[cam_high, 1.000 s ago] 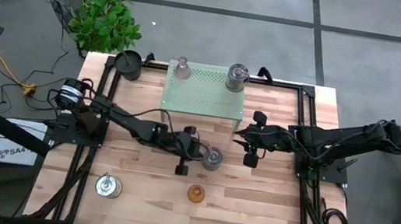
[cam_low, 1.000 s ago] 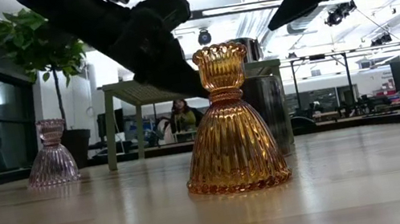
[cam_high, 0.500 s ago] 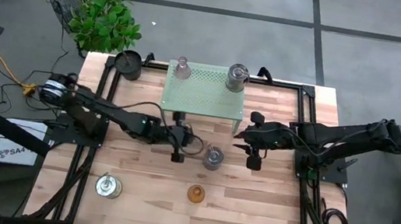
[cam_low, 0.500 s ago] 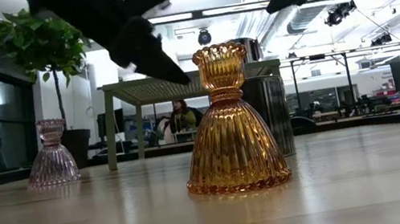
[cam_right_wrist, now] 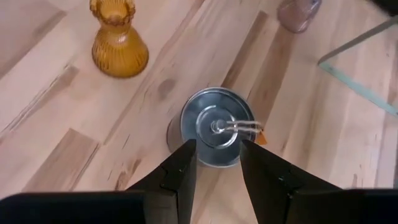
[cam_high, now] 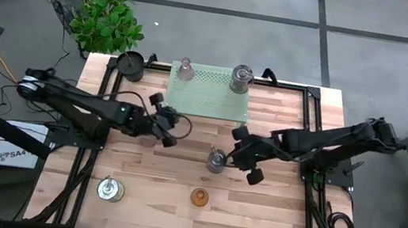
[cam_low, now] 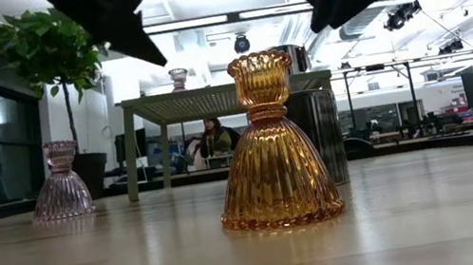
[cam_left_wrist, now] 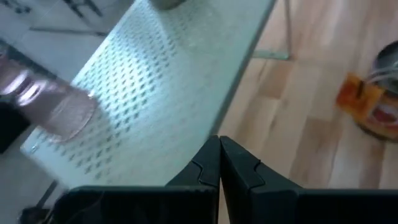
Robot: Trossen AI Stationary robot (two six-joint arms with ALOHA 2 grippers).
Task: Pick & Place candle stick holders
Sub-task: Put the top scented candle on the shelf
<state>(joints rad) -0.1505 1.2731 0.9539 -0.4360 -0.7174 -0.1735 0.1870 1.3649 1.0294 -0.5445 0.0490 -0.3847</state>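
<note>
Since earlier, closed left hand (cam_high: 171, 123) pulled back; right hand (cam_right_wrist: 217, 157), parted, empty, moved over squat silvery-grey metal candle holder (cam_right_wrist: 216, 127) on wooden bench (cam_high: 270, 211).

Two dark jointed arms, black cables, angular black fingers (cam_right_wrist: 177, 171)

Bright, even ceiling light; soft shadows on the tabletop (cam_high: 269, 219). Left wrist view motion-blurred. Low view backlit, arms silhouetted, near tabletop out of focus.
</note>
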